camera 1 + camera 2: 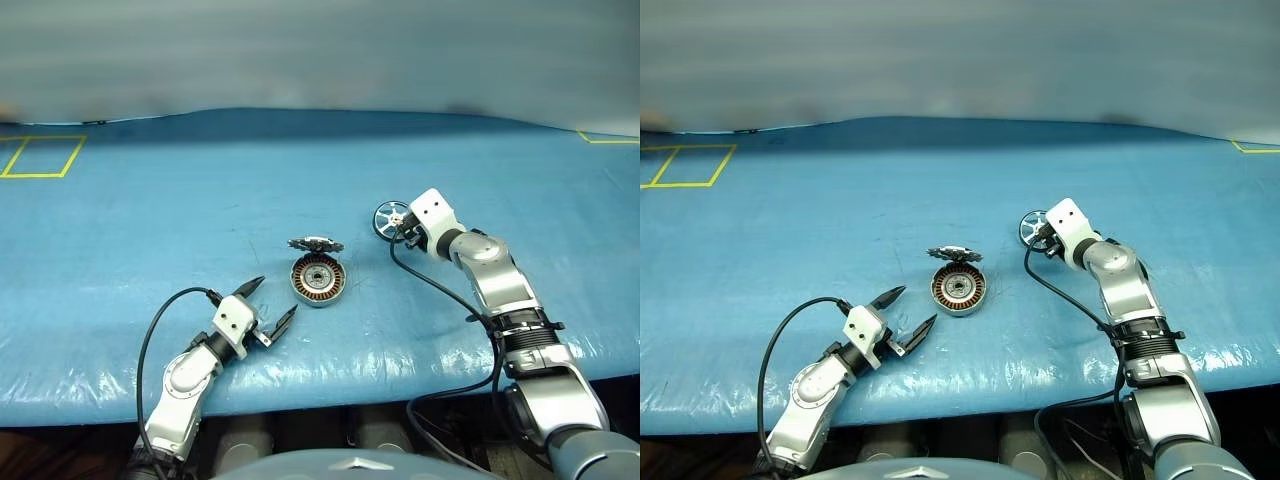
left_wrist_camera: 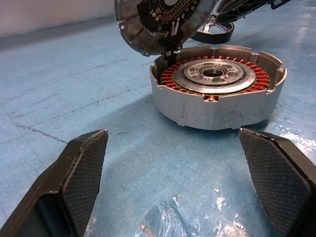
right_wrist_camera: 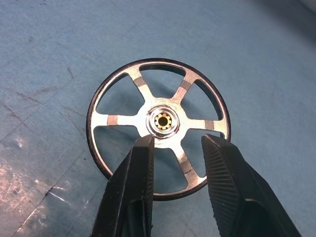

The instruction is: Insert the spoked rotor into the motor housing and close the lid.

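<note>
Step in hand, by the look of it: picking up the spoked rotor (image 3: 158,129). Lay flat on the blue worktop (image 1: 150,230), at about two o'clock from the motor housing (image 1: 318,279), near but apart. Right hand (image 3: 177,148) poised over it, fingers part-spread astride a spoke beside the hub, not yet pinching. Housing open, lid (image 2: 158,22) hinged up at its far edge. Left hand (image 2: 173,163) spread wide, empty, at eight o'clock from the housing. Next needed: squeeze, lift, carry over the windings.
</note>
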### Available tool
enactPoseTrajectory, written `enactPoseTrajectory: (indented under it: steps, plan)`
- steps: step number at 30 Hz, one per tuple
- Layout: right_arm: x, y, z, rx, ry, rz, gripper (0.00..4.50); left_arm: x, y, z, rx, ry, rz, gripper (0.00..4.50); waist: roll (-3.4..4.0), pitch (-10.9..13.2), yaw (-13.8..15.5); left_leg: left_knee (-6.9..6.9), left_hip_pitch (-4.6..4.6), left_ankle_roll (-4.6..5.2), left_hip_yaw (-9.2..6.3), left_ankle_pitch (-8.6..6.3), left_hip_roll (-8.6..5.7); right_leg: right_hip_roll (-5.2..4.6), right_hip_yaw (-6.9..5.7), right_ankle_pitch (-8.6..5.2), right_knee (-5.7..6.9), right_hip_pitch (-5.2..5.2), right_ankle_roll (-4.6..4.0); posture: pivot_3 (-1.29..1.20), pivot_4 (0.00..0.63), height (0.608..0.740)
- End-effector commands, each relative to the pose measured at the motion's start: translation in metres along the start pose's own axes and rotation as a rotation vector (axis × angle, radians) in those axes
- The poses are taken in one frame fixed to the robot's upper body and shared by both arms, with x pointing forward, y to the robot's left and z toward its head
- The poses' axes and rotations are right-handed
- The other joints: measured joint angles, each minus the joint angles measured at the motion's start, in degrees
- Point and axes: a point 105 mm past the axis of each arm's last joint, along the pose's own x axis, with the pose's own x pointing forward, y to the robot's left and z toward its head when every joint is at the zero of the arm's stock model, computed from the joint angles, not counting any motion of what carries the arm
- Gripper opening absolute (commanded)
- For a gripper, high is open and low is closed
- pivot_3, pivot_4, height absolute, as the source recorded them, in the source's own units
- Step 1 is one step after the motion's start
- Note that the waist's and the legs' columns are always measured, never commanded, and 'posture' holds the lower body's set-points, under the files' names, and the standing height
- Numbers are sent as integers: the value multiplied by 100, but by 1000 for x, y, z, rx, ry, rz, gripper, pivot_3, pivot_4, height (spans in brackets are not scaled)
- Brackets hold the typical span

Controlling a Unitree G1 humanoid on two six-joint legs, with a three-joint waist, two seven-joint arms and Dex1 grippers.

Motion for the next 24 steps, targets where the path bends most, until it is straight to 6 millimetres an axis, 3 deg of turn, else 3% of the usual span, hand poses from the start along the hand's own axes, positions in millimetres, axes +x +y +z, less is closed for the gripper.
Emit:
enactPoseTrajectory:
  steps: [1, 8, 24]
  plan:
    - [-2, -4, -4, -15, 17, -3, 1592, -2, -2, -4, -1, 23, 1, 4500, 0, 0, 0, 0, 0, 0, 0, 0, 0, 0, 0, 0, 0, 0, 0, 0, 150, 740]
    - [1, -2, -12, -60, 56, 20, 1592, -3, -2, -4, -3, 25, 5, 4500, 0, -2, -15, 3, 11, 0, 1, 0, 1, 0, 1, 0, 0, 11, 1, 0, 150, 740]
    - [1, -13, -9, -68, 50, -26, 1592, -1, -7, 3, -4, 22, 8, 4500, -1, -2, -40, 10, 13, 0, 0, 0, 1, 0, 3, 3, 0, 17, 5, 0, 150, 740]
